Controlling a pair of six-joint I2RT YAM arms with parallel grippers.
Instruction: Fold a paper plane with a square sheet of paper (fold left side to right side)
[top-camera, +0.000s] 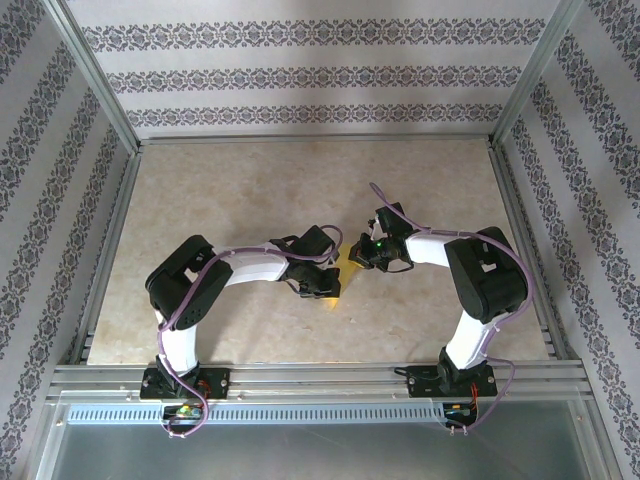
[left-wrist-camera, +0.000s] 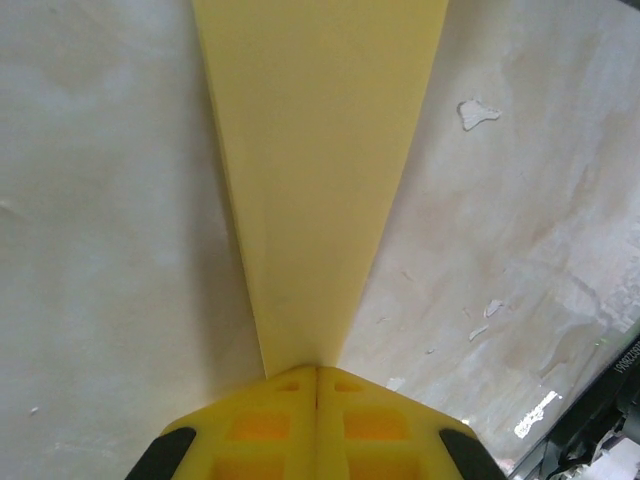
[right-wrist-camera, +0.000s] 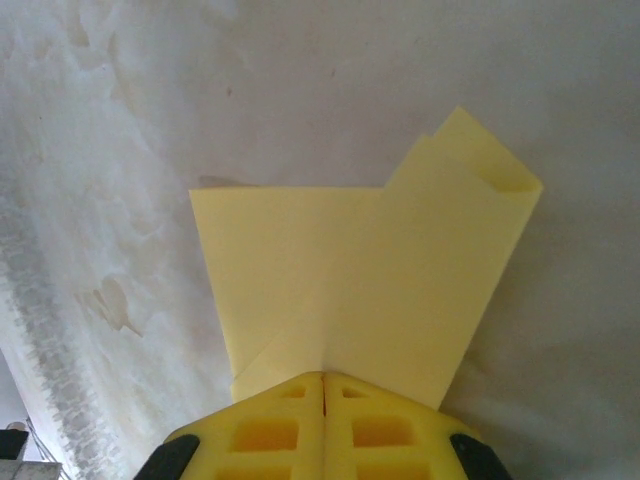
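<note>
The square sheet of paper (top-camera: 351, 262) is bright yellow, folded into layers, and sits at the table's centre between both arms. In the left wrist view the paper (left-wrist-camera: 315, 180) runs away from the fingers as a long wedge, narrow at the fingers and widening away from them. My left gripper (left-wrist-camera: 317, 370) is shut on its narrow end. In the right wrist view the paper (right-wrist-camera: 360, 280) shows overlapping flaps and a folded corner at the far right. My right gripper (right-wrist-camera: 323, 376) is shut on its near edge. From above, the left gripper (top-camera: 328, 285) and right gripper (top-camera: 362, 258) nearly meet.
The beige marbled tabletop (top-camera: 250, 200) is bounded by metal frame rails (top-camera: 320, 378) and patterned walls on three sides. White scuffs (left-wrist-camera: 478, 112) mark the surface to the right of the paper. Open tabletop lies behind and beside the arms.
</note>
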